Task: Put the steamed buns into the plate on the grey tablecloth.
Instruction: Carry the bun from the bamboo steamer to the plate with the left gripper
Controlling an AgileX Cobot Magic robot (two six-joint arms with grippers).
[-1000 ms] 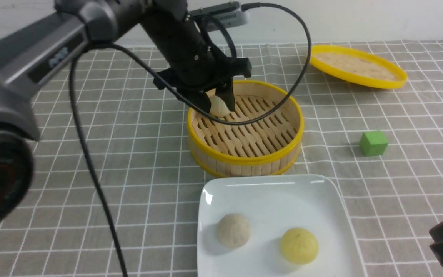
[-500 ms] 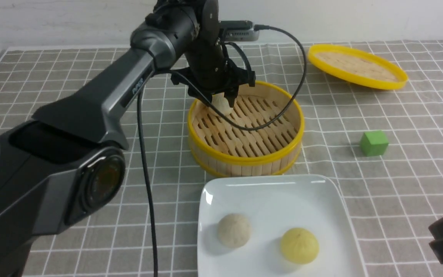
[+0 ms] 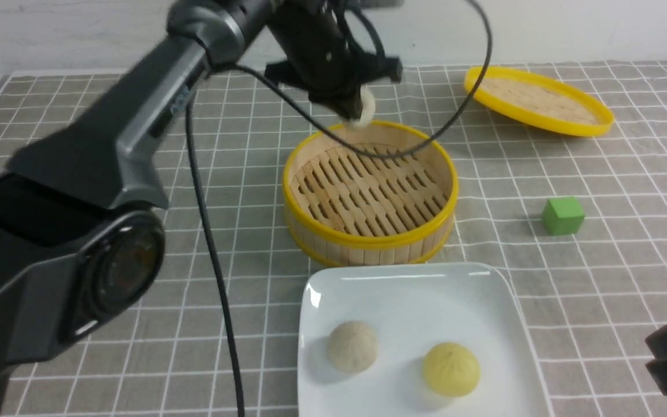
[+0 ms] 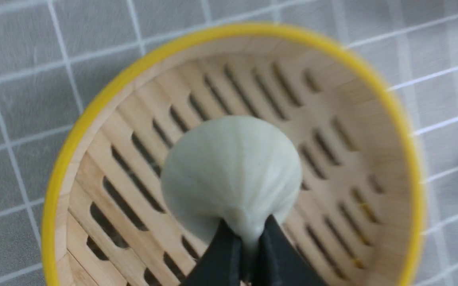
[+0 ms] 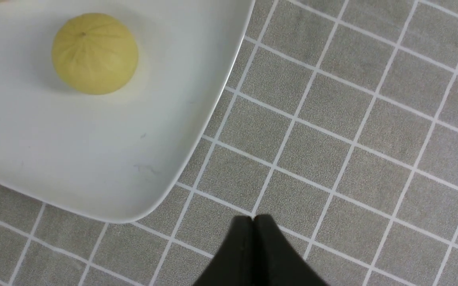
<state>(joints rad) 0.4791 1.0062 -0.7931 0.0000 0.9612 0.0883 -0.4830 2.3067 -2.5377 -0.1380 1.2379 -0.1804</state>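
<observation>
Steamed bun number three [image 3: 362,109] is off the slats, and that is the whole change in the last second. A moment ago it lay at the far-left side of the steamer basket [image 3: 368,246] with the left gripper [image 3: 352,113] straddling it, jaws apart. Now those jaws have closed on a pinch of its dough (the left wrist view shows it squeezed to a thin neck between the black tips). The arm has raised it, so it hangs above the basket's far rim and the basket is bare. The right gripper [image 5: 254,220] has not stirred; its jaws are together on nothing, over the grey tablecloth [image 3: 600,289] just beside a corner of the plate [image 3: 414,289]. On that plate, just in front of the basket, a cream bun [image 3: 352,346] and a yellow bun [image 3: 451,369] already sit apart. By my judgement the pick is done and only the carry to the plate and the release remain. The narrow pinch looks like the weak point, since the soft bun could slip or tear free on the way.
</observation>
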